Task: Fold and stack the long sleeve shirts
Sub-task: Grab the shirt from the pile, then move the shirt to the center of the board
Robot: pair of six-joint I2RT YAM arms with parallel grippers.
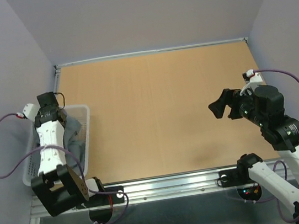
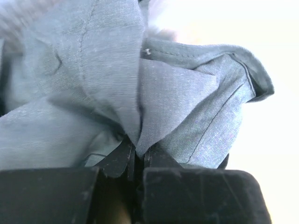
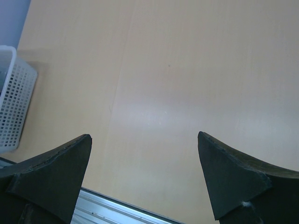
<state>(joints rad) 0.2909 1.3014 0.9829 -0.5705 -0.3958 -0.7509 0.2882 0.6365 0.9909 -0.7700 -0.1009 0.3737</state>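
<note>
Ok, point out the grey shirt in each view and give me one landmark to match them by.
Top external: the grey shirt lies in the white mesh basket at the left edge.
Left wrist: it fills most of the frame; a fold is pinched in the left gripper at bottom centre.
Right wrist: not in it.
Shared landmark: the white mesh basket, also at the right wrist view's left edge.
</note>
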